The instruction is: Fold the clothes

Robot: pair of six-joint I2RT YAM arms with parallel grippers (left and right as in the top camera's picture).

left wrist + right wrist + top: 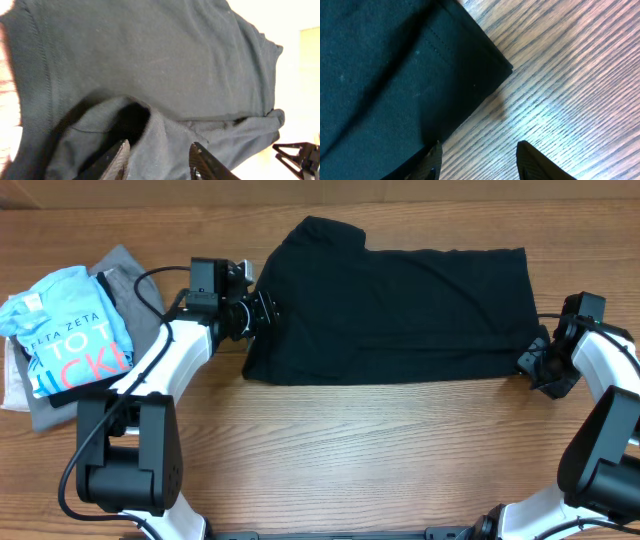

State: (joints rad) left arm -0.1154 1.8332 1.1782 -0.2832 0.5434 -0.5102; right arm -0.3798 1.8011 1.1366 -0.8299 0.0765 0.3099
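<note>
Bare table (pixel 380 450) open in front of the black shirt (pixel 400 300); a clothes pile (pixel 70 330) blocks the far left edge

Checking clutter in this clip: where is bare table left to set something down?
Free: the wide table strip between the black T-shirt and the arm bases. Crowded: the left end, where the light blue shirt lies on the grey garment.

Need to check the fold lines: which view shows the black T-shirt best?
Overhead: the whole black T-shirt shows, outline and all. Left wrist shows only bunched fabric; right wrist only a hemmed corner.
</note>
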